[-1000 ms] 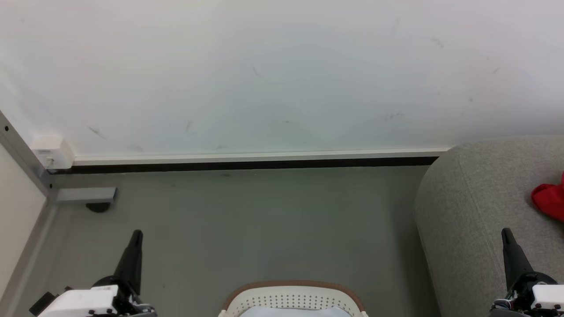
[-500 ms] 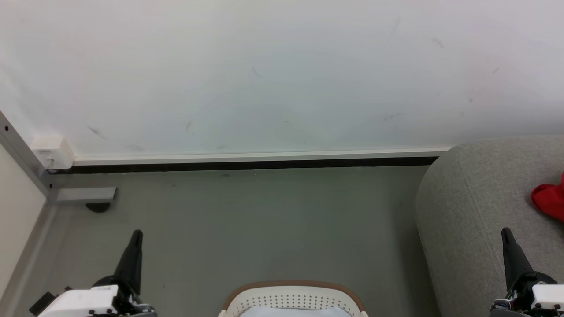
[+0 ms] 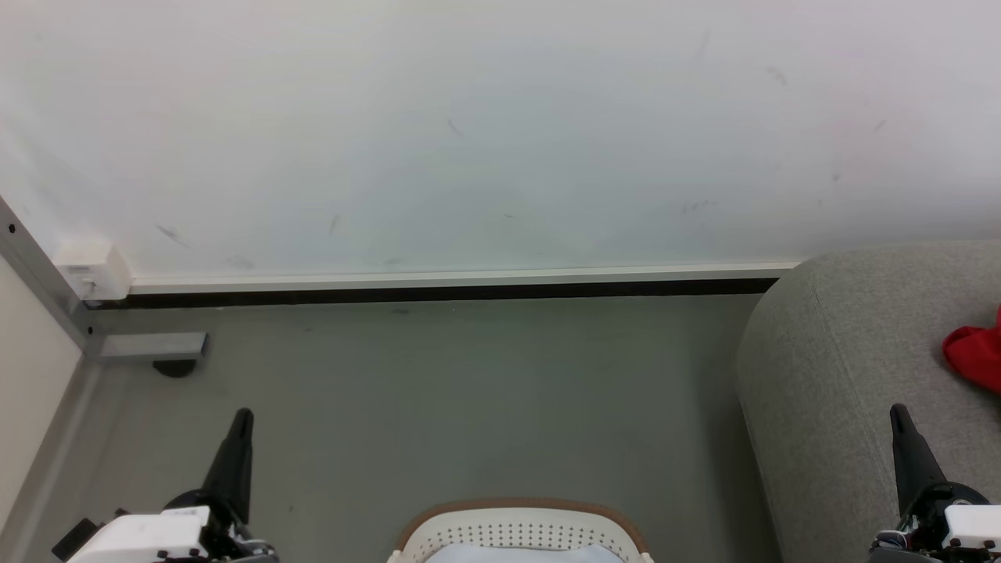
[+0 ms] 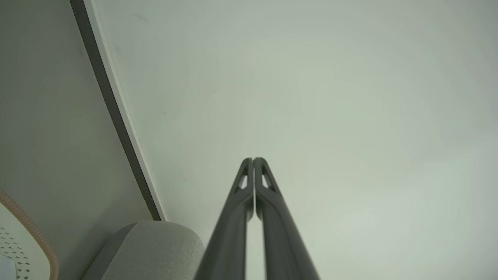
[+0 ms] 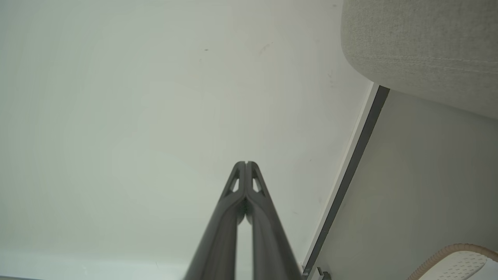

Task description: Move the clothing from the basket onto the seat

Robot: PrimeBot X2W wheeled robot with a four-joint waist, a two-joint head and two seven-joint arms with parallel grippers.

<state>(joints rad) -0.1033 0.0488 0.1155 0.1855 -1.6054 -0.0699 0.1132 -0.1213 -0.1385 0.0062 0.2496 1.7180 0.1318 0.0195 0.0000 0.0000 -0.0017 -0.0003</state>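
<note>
Clothing [image 3: 520, 555] of a pale colour lies in the basket [image 3: 520, 530] at 6 o'clock in the head view, toward 4 o'clock from the nearer left gripper [image 3: 243, 417] and 8 o'clock from the right gripper [image 3: 898, 413], both pinched closed and empty.

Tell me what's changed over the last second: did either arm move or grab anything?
Nothing visibly changed. Both arms are parked as before, the left gripper and right gripper with jaws shut on nothing. The red garment lies in the same spot on the seat, and the white garment is still in the basket.
</note>
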